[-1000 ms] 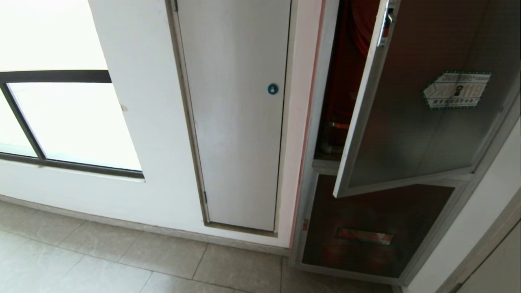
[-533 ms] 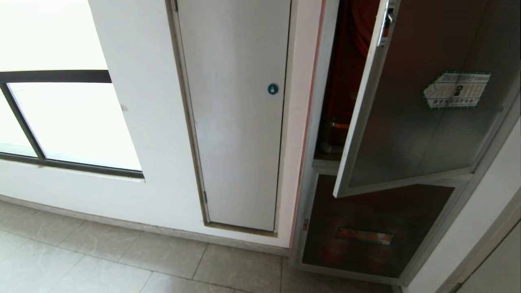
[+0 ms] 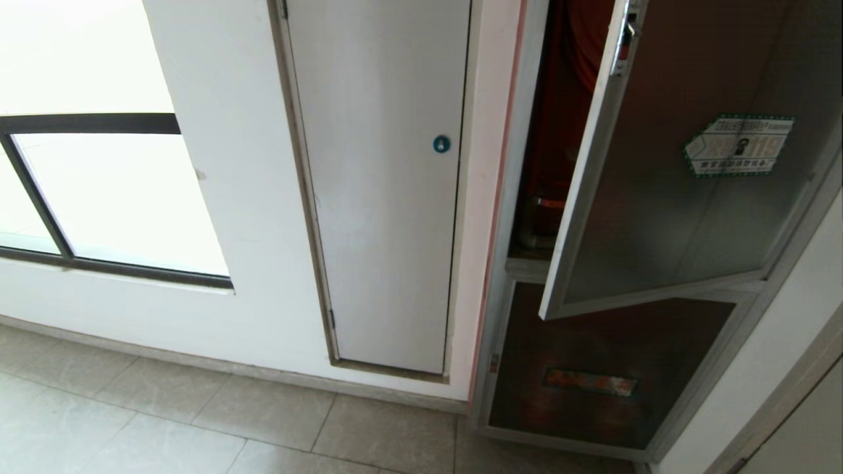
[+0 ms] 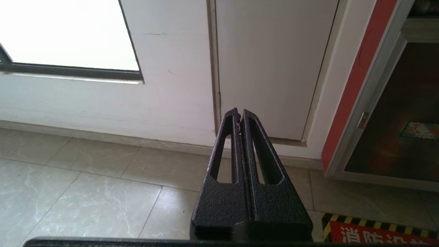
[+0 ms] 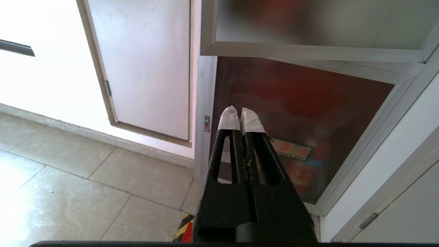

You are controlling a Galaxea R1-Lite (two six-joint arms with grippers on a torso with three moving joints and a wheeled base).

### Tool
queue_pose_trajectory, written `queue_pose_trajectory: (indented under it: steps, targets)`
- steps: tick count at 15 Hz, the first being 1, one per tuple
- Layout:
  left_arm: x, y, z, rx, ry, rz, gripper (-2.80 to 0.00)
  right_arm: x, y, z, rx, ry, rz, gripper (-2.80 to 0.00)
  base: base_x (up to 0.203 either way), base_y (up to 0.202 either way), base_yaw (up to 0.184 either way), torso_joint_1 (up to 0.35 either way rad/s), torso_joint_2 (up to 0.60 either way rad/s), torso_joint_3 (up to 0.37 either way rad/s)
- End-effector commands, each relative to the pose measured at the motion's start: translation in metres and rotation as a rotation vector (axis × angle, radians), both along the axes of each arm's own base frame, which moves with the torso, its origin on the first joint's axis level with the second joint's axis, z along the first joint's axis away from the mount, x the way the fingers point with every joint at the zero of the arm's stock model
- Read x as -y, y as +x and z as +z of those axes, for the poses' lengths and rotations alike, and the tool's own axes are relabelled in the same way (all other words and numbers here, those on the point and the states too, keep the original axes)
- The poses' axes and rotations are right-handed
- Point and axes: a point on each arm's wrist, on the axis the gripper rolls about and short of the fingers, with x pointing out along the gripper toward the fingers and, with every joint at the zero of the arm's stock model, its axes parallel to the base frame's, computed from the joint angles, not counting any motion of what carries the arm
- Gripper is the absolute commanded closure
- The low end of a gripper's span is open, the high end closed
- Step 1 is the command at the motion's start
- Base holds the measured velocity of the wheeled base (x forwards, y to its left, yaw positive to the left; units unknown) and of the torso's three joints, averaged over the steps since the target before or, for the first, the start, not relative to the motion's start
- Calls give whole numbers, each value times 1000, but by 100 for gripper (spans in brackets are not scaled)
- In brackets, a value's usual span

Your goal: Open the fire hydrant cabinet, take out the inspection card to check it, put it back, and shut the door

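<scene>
Although the door (image 3: 685,178) hangs partly open, nothing has changed over the last second: the head view matches the earlier pictures, and neither arm has stirred.

Taking the fire hydrant cabinet (image 3: 520,197) as the landmark and going left to right: well to its left is a bright window (image 3: 112,197), then a stretch of white wall, then a plain grey-white flush door (image 3: 382,197) with a round blue lock (image 3: 441,143), just beside the cabinet's left frame. In the cabinet itself, the door's free edge stands out from the frame, leaving a gap that shows the red interior (image 3: 560,118). The door carries a green-edged sticker (image 3: 736,145). Below it sits a shorter dark panel (image 3: 593,368) with an orange label.

The left gripper (image 4: 239,116) is low and left of the cabinet, fingers pressed together on nothing. The right gripper (image 5: 240,115) is before the lower panel, its white-wrapped tips together, also empty.

The inspection card is not in sight; it is presumably still inside, or hidden behind the door. Judging by the stillness, the robot is paused with the door only part-way open. Widening the gap and reaching in look like the next steps.
</scene>
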Motion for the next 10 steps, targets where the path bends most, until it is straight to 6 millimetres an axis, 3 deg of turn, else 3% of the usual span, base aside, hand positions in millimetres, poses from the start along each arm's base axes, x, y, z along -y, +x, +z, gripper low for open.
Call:
queue_pose_trajectory:
  steps: [1,10]
  targets:
    - [0,1,-2,-7,0,0,0,0,0,0,0,2,2,0,0,0,0,0,0,0]
    - [0,1,-2,-7,0,0,0,0,-2,6,17,33,-11,0,0,0,0,0,0,0]
